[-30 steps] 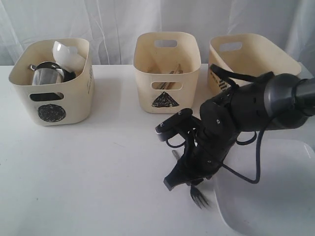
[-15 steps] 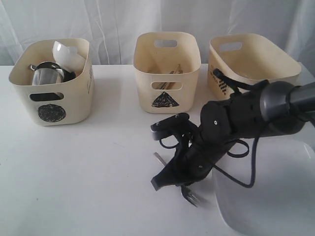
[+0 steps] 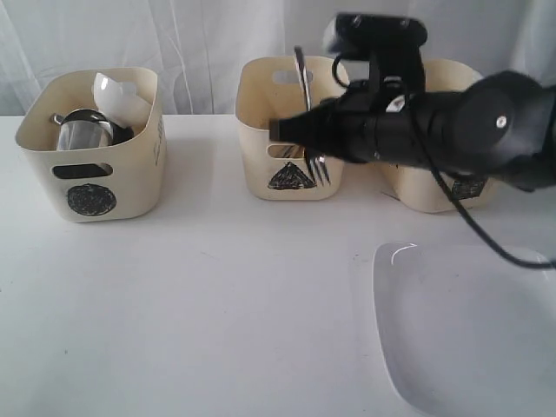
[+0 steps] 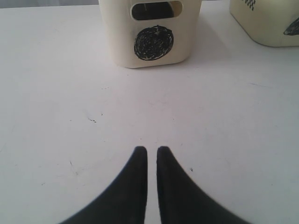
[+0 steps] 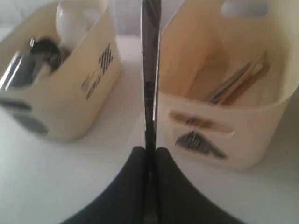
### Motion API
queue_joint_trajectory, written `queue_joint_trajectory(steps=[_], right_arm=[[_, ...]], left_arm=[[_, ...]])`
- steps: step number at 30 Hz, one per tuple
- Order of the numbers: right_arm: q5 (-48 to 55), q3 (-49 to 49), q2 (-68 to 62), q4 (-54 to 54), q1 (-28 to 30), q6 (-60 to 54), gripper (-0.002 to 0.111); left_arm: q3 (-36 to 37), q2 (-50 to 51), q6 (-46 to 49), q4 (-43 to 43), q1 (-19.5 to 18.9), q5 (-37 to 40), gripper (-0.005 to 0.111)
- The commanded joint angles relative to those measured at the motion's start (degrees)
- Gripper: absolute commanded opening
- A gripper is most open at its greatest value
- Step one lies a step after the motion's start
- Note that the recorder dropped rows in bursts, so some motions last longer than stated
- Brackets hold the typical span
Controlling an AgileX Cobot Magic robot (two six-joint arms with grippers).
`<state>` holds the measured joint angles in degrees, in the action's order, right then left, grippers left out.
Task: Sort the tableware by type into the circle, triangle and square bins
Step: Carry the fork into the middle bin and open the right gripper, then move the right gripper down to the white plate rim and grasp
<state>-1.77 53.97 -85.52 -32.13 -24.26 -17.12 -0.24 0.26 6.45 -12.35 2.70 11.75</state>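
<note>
This looks like a staged robot test setup, more a lab than a home. A white table (image 3: 174, 304) stands before a plain white curtain (image 3: 200, 35). On it are matching cream tubs, a circle bin (image 3: 130, 165) and a triangle bin (image 3: 261, 113), each with a hand-drawn mark. A black robot arm (image 3: 469, 130) trails a loose cable (image 3: 486, 243).
</note>
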Motion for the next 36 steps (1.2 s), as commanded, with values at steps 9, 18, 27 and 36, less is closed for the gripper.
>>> queue_joint_trajectory(steps=[9,18,27,36], right_arm=[[5.55,26.75,-18.94,-0.64,8.23,-0.49,0.0],[10.71,43.26,-34.18,0.41,8.35,-1.03,0.031],[20.54,43.58,-30.87,9.16,8.35,-2.14,0.037],[32.26,-0.53,0.26,33.03,0.29,11.02,0.038]], left_arm=[[0.24,-0.26,-0.11,-0.19,-0.01,-0.22,0.014],[0.24,-0.26,-0.11,-0.19,-0.01,-0.22,0.014],[0.24,-0.26,-0.11,-0.19,-0.01,-0.22,0.014],[0.24,-0.26,-0.11,-0.19,-0.01,-0.22,0.014]])
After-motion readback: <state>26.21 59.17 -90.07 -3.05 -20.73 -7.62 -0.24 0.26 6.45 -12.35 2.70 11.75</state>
